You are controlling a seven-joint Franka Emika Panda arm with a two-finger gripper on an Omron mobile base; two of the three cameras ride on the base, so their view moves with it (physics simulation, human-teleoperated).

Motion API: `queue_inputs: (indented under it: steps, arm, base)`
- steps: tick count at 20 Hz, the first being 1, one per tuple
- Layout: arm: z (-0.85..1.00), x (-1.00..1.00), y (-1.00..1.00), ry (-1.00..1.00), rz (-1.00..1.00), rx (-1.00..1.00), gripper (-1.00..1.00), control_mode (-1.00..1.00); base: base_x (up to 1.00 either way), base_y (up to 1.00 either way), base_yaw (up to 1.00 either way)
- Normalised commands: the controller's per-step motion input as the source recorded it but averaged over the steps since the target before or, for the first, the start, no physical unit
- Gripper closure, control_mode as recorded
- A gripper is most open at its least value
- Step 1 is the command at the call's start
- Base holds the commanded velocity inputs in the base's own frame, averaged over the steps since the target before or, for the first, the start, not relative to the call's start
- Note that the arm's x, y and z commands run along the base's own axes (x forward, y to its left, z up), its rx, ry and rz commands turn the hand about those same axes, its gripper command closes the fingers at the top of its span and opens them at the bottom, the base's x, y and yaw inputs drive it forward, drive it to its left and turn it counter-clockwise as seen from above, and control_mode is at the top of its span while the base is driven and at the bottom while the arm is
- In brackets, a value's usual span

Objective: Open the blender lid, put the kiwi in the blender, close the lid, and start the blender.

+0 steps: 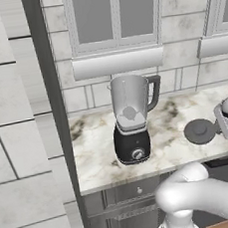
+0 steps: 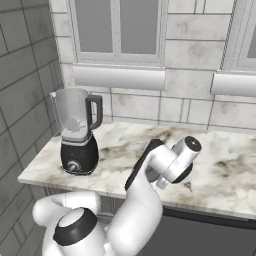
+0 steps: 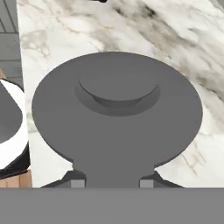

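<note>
Blender lid (image 1: 200, 131), left base view: flat on the desk (image 1: 170, 152), well to the right of the blender (image 1: 132, 124), cap side up. Jar mouth uncovered. Pale shape low inside the jar, too blurred to identify. Claw (image 1: 219, 124) at the lid's right edge, low over the marble.

Right base view: blender (image 2: 77, 135) at the left end of the desk (image 2: 220, 175), handle turned to the right, knob facing forward. Arm (image 2: 160, 170) bent over the middle of the marble, wrist blocking the grasp from this side.

Hand view: lid (image 3: 118, 127) seen close, raised centre cap plainly visible, marble desk (image 3: 175, 26) behind. Claw (image 3: 111, 183) closed on the near rim, a narrow tab of the lid pinched between the two fingertips (image 3: 76, 183).

Step in hand, as judged: carrying the lid back to the jar.

- Edge grip, so likely to droop or pivot; best lifted straight up first, slowly.
- Disc kept level during travel to the left.
- Approach from above the jar, clear of the handle.
- Centring over the mouth before lowering; release only once seated all round.
</note>
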Motion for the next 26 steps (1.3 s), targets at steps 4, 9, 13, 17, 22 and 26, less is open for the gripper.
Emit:
queue_inputs:
  steps: [4, 9, 13, 17, 22, 26]
  arm:
    - [0.91, -0.15, 0.48, -0.08, 0.0, 0.0, 1.0, -1.0]
    - [0.54, -0.16, 0.5, -0.03, 0.01, 0.01, 1.0, -1.0]
    - [0.39, -0.44, 0.11, -0.15, 0.09, 0.13, 1.0, -1.0]
    - [0.96, -0.16, 0.3, -0.07, 0.13, 0.14, 1.0, -1.0]
    - [1.0, -0.01, 0.47, -0.01, 0.18, 0.1, 1.0, -1.0]
    - [0.68, 0.0, 0.26, 0.0, 0.1, 0.02, 1.0, -1.0]
  base:
    - [0.0, 0.0, 0.0]
    - [0.0, 0.0, 0.0]
    - [0.0, 0.0, 0.0]
    - [0.0, 0.0, 0.0]
    - [0.0, 0.0, 0.0]
    - [0.0, 0.0, 0.0]
